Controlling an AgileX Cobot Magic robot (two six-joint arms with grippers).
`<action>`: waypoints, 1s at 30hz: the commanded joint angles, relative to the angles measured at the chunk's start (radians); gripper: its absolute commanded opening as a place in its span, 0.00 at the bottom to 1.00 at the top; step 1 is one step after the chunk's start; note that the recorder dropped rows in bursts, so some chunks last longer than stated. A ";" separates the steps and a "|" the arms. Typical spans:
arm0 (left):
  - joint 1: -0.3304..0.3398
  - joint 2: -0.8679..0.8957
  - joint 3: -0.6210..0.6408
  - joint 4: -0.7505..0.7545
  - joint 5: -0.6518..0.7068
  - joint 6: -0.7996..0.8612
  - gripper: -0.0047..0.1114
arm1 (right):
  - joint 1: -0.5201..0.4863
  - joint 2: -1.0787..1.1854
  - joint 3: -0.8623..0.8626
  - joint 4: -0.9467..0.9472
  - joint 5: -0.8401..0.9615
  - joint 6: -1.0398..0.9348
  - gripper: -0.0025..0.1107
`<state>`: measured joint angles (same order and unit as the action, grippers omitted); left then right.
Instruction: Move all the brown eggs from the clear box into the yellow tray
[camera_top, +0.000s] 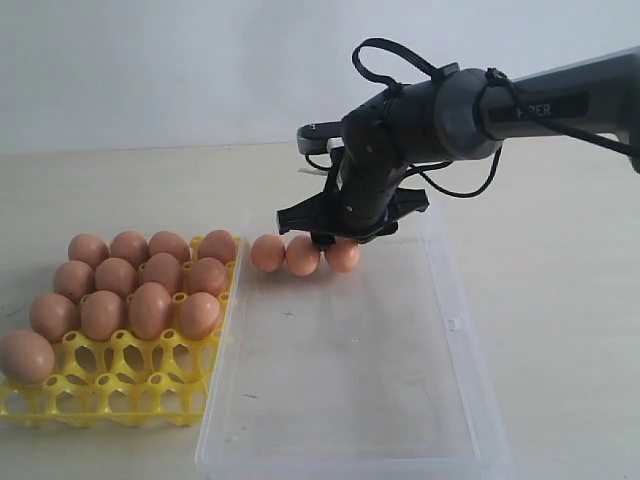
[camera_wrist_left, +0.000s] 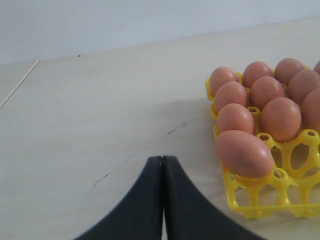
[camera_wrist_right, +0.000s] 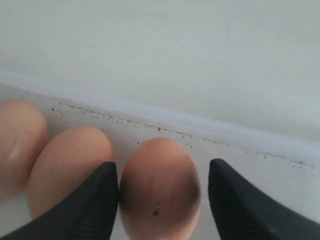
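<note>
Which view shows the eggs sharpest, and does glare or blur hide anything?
Left wrist view: sharpest, eggs in the tray crisp, soft shadow beside it on the table. Right wrist view: very close, centre egg slightly soft, no glare. Exterior view: even light, mild blur, the box pale and its rim faint against the table.

Smooth, matt-shelled orange-brown oval eggs (camera_top: 150, 310); glossy bright yellow plastic grid tray (camera_top: 130, 350); transparent, speck-marked rectangular plastic box (camera_top: 340, 400); pale matt tabletop (camera_wrist_left: 100, 110) with faint wood grain.
</note>
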<state>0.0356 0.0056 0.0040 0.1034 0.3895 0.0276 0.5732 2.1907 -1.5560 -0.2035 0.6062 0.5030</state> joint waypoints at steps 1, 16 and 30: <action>-0.008 -0.006 -0.004 -0.002 -0.009 -0.007 0.04 | -0.011 0.006 -0.010 -0.010 -0.045 -0.002 0.50; -0.008 -0.006 -0.004 -0.002 -0.009 -0.005 0.04 | -0.021 0.056 -0.039 0.070 -0.034 -0.065 0.21; -0.008 -0.006 -0.004 -0.002 -0.009 -0.005 0.04 | 0.149 -0.193 0.155 0.192 -0.461 -0.388 0.02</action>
<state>0.0356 0.0056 0.0040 0.1034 0.3895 0.0276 0.6622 2.0317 -1.4498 -0.0642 0.2948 0.2130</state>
